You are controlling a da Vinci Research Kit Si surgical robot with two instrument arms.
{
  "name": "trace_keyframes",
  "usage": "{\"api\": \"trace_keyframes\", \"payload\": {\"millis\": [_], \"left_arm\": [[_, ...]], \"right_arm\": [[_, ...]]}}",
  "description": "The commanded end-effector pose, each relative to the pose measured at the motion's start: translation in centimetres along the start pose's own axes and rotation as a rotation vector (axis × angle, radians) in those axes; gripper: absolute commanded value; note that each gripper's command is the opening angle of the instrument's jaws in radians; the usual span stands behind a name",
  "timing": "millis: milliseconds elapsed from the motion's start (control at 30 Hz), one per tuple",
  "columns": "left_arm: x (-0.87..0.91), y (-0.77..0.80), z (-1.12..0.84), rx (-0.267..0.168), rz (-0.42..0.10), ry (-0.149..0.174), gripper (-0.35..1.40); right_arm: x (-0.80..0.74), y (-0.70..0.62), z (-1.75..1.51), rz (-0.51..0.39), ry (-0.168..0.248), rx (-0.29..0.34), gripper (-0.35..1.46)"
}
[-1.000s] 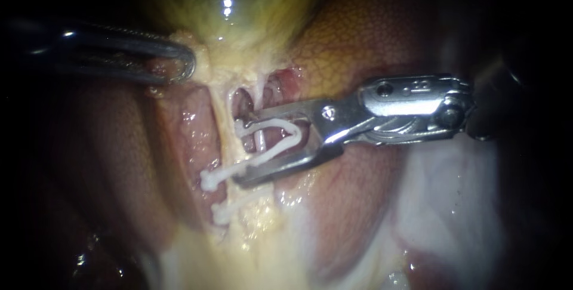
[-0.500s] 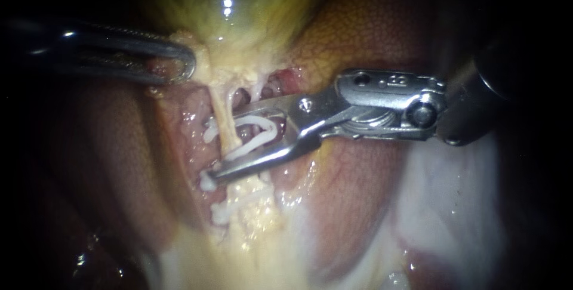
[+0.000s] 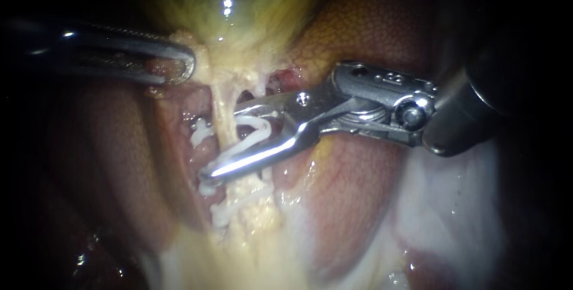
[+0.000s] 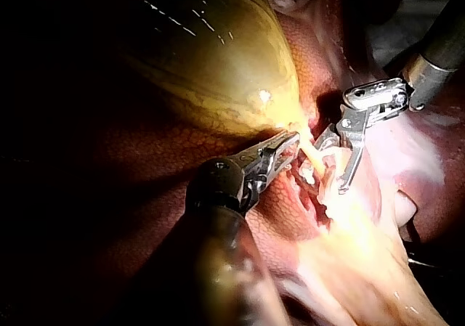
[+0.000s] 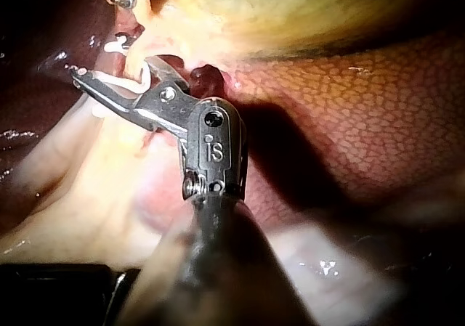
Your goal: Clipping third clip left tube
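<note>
The pale left tube (image 3: pixel 222 117) runs down from the yellow-green gallbladder (image 3: pixel 239 3). My right instrument (image 3: pixel 221 144) comes in from the right. Its jaws stand apart on either side of the tube and carry an open white clip (image 3: pixel 253 124), whose far end (image 3: pixel 200 132) shows beyond the tube. Two white clips (image 3: pixel 224 209) sit on the tube just below. My left instrument (image 3: pixel 179 66) is shut on pale tissue at the gallbladder's neck. In the right wrist view the right instrument's jaws (image 5: pixel 112 68) straddle the tube. In the left wrist view my left instrument (image 4: pixel 287 143) grips beside the right instrument (image 4: pixel 330 165).
Reddish-brown liver (image 3: pixel 370 33) lies around the dissected bed. Whitish tissue (image 3: pixel 453 206) spreads at the lower right. A second small tube (image 3: pixel 262 87) shows to the right of the left tube, behind the upper jaw.
My right instrument has moved left with the clip, from beside the tube to astride it; the clip's ends now reach past the tube. The left instrument has held still.
</note>
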Motion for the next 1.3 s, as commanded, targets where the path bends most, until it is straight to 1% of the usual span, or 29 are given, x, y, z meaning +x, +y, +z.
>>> {"api": "trace_keyframes", "payload": {"millis": [33, 133, 300, 467, 567, 667, 933, 1000, 1167, 1300], "left_arm": [[0.0, 0.0, 0.0, 0.0, 0.0, 0.0, -0.35], [0.01, 0.0, 0.0, 0.0, 0.0, 0.0, -0.35], [0.01, 0.0, 0.01, -0.001, 0.0, 0.0, -0.35], [0.01, 0.0, 0.0, 0.0, 0.0, 0.0, -0.35], [0.01, 0.01, 0.01, 0.0, 0.001, 0.0, -0.35], [0.01, 0.01, 0.0, 0.0, 0.001, 0.0, -0.35], [0.01, 0.01, 0.0, 0.0, 0.001, 0.0, -0.35], [0.01, 0.01, 0.0, 0.0, 0.001, 0.0, -0.35], [0.01, 0.01, 0.0, 0.0, 0.001, 0.0, -0.35], [0.01, 0.01, 0.0, 0.0, 0.001, 0.0, -0.35]], "right_arm": [[-0.01, 0.01, 0.01, 0.005, 0.0, 0.012, 0.38], [0.0, 0.03, 0.03, 0.01, 0.006, 0.041, 0.37], [0.04, 0.06, 0.03, 0.009, 0.032, 0.081, 0.36], [0.14, 0.06, -0.01, 0.013, 0.069, 0.097, 0.32], [0.21, 0.07, -0.03, 0.023, 0.076, 0.089, 0.26], [0.21, 0.07, -0.04, 0.059, 0.073, 0.074, 0.12], [0.21, 0.09, -0.06, 0.101, 0.072, 0.054, -0.18], [0.21, 0.09, -0.06, 0.113, 0.071, 0.051, -0.35], [0.22, 0.09, -0.05, 0.143, 0.069, 0.043, -0.35], [0.22, 0.05, -0.02, 0.143, 0.055, 0.066, -0.35]]}}
